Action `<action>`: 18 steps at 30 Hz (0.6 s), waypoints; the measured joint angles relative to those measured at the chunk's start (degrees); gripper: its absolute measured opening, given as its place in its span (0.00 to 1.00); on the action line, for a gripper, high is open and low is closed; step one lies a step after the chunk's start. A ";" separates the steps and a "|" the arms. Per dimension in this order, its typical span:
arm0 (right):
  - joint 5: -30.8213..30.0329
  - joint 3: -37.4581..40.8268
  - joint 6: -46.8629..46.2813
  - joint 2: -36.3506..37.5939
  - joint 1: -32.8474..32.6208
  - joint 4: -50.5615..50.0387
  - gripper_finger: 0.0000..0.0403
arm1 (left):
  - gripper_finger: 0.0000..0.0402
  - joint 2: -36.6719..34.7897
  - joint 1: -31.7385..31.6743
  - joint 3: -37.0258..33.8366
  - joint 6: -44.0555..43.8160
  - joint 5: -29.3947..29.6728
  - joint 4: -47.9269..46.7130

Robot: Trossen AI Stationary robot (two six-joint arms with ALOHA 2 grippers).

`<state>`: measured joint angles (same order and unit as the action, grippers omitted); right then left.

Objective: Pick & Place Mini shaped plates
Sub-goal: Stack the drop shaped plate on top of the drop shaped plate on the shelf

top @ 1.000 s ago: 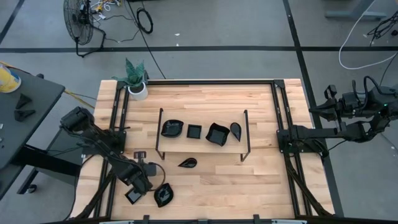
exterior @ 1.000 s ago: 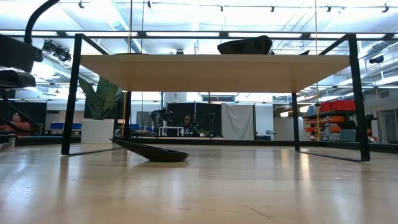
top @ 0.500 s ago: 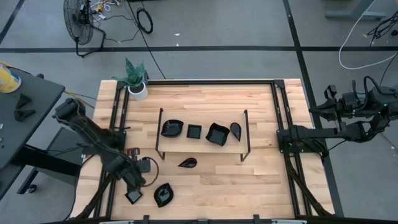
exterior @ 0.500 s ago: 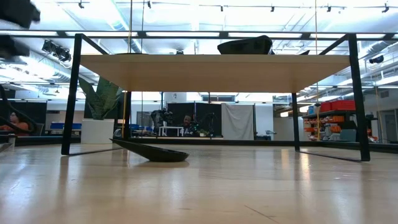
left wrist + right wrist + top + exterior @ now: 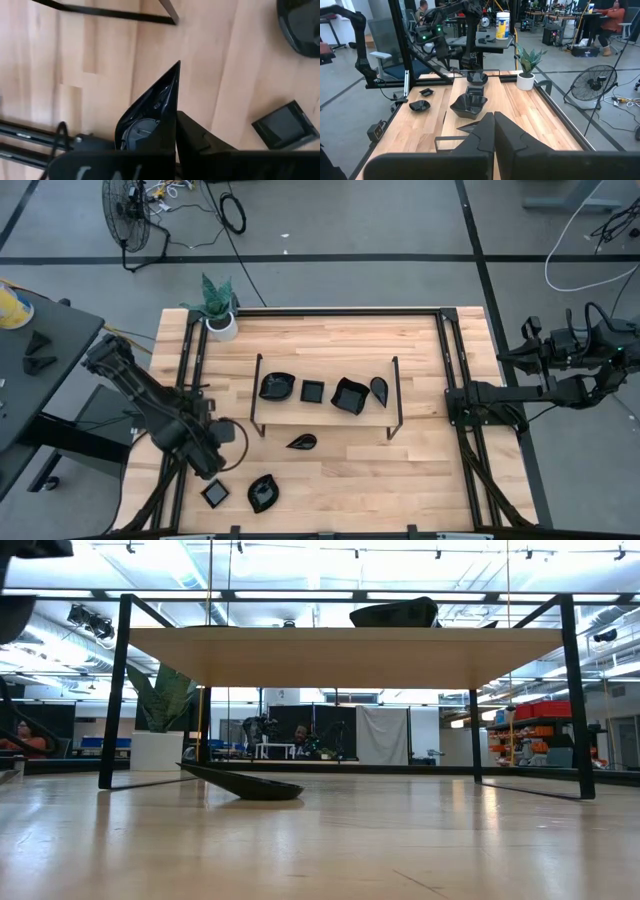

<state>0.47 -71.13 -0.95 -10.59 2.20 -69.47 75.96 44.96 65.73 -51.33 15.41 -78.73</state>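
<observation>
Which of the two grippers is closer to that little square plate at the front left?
The left gripper: it hangs beside the square plate, not touching. The right gripper is parked across the table by the right rail.

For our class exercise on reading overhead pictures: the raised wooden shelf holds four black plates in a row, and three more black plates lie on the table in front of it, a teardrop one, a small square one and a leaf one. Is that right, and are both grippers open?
Not quite. The plate count stands: four on the shelf, with the teardrop plate, small square plate and leaf plate on the table. But both grippers are shut, not open: the left wrist view shows the left gripper closed, the right wrist view the right gripper.

left gripper (image 5: 208, 463) pulled back off the small square plate (image 5: 214, 494), jaws closed
</observation>
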 joint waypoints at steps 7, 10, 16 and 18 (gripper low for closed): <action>0.00 0.00 0.00 0.00 0.02 0.02 0.02 | 0.00 0.00 -2.42 3.54 3.93 4.07 -0.95; 0.00 0.02 0.02 0.00 0.01 0.00 0.02 | 0.00 0.00 -4.31 5.14 7.78 6.08 -0.96; 0.00 0.02 0.00 0.00 0.00 0.00 0.02 | 0.00 0.00 -9.56 9.05 18.74 9.43 0.14; 0.00 0.02 0.00 0.00 0.02 0.02 0.02 | 0.00 0.00 -12.01 9.86 23.16 9.46 2.03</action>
<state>0.47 -71.12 -0.95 -10.59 2.22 -69.45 75.96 32.95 75.59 -28.17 24.88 -76.69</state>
